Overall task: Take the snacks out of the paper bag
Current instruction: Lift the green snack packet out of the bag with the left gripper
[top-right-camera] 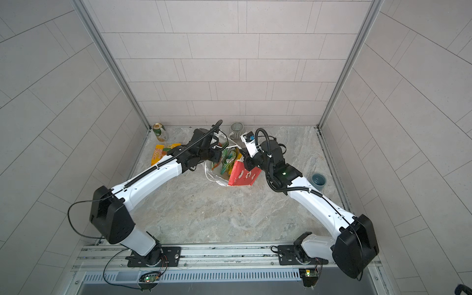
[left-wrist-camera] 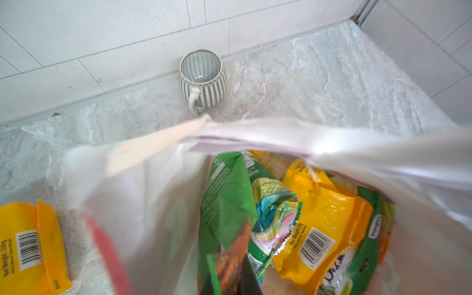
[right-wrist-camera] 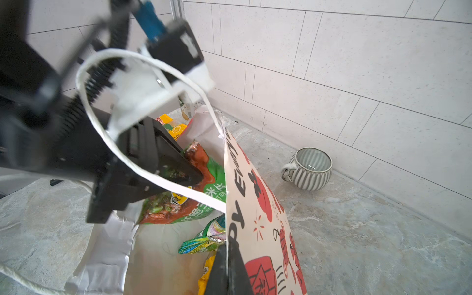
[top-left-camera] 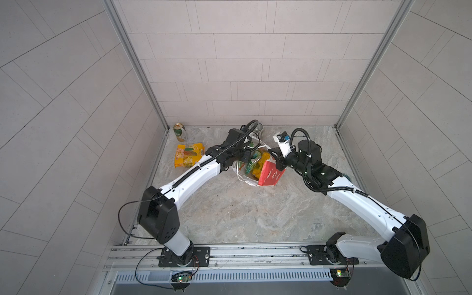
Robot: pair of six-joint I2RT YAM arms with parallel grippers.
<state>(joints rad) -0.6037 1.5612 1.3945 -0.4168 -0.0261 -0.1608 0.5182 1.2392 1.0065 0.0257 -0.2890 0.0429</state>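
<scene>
The paper bag (top-left-camera: pixel 270 176) (top-right-camera: pixel 244 176) stands open mid-table, white with red side panels. My right gripper (right-wrist-camera: pixel 227 270) (top-left-camera: pixel 274 159) is shut on the bag's printed wall (right-wrist-camera: pixel 258 204) at its rim. My left gripper (left-wrist-camera: pixel 237 275) (right-wrist-camera: pixel 194 176) reaches into the bag's mouth and is shut on the green chips packet (right-wrist-camera: pixel 194 204) (left-wrist-camera: pixel 227 199). Deeper inside lie a green-yellow packet (left-wrist-camera: pixel 275 204) (right-wrist-camera: pixel 204 242) and a yellow-orange one (left-wrist-camera: pixel 324 219). Another yellow-orange packet (top-left-camera: pixel 189 155) (left-wrist-camera: pixel 30 247) lies flat on the table left of the bag. A white cord handle (right-wrist-camera: pixel 143 168) loops over the left gripper.
A green-gold can (top-left-camera: pixel 180 132) (top-right-camera: pixel 160 132) stands in the back left corner. A ribbed grey mug (left-wrist-camera: pixel 203 79) (right-wrist-camera: pixel 307 168) sits against the back wall behind the bag. A blue-grey cup (top-right-camera: pixel 318 180) stands at the right, beside the right arm. Tiled walls enclose three sides.
</scene>
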